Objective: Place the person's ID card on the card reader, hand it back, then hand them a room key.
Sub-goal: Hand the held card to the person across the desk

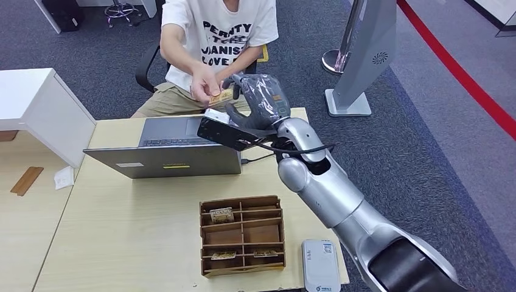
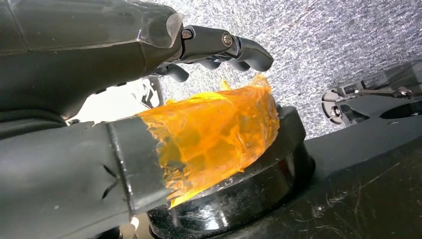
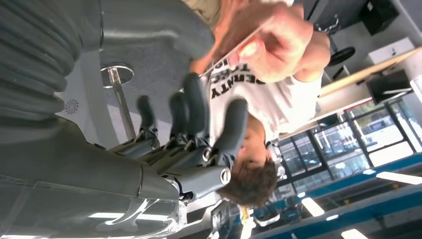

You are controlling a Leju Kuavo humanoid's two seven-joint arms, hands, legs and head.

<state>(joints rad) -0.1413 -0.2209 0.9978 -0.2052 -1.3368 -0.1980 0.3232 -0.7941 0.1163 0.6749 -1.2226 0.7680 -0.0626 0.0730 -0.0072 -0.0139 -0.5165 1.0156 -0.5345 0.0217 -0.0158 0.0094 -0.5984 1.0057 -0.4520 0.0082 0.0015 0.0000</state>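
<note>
Left hand (image 2: 219, 50) hanging, fingers open, nothing visibly held. Centre frame: laptop (image 1: 167, 149); below it, brown card organiser (image 1: 242, 237); card reader (image 1: 320, 266) at lower edge. Upper centre: card (image 1: 220, 97) pinched in person's hand (image 1: 204, 83) (seated behind table), at right hand (image 1: 258, 100), fingers apart, thumb touching card; grip undeterminable.

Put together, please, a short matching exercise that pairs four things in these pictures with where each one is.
Things:
1. laptop
2. card reader
3. brown card box
4. right hand

Places:
A. at the near right corner of the table
B. raised at the far edge of the table, meeting the person's hand at a card
C. open on the table, in front of the person
D. on the table between laptop and near edge, just left of the reader

Pairs: 1-C, 2-A, 3-D, 4-B
</note>
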